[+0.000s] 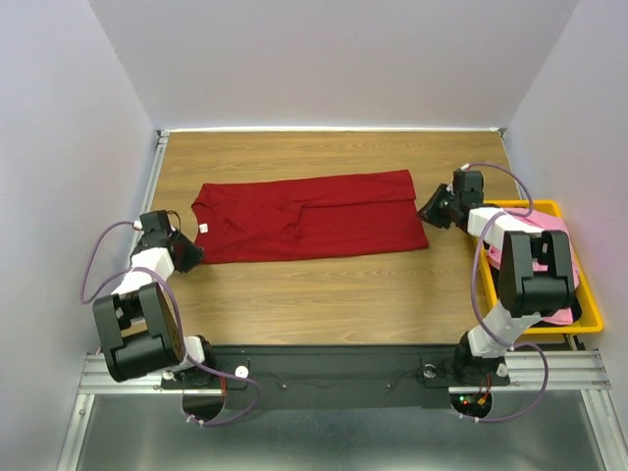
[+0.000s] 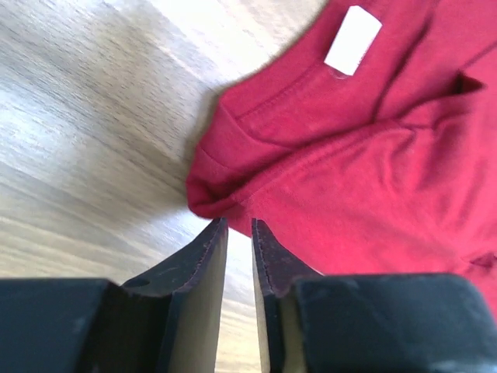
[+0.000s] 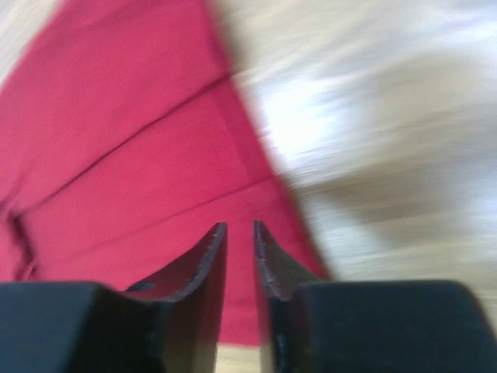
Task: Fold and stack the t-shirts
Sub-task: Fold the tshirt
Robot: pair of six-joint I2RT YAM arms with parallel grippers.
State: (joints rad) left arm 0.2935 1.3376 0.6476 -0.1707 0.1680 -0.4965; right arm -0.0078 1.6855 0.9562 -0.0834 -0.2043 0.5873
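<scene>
Rightward, the yellow bin holds a pink shirt. Centrally on the table lies the dark red t-shirt, folded. Left gripper and right gripper jaws stand nearly closed, apparently holding nothing, at its edges.

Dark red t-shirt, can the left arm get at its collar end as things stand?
Probably yes. The left end effector sits just off the dark red t-shirt near the corner below the white neck label, fingers nearly closed, with only bare table between them.
</scene>
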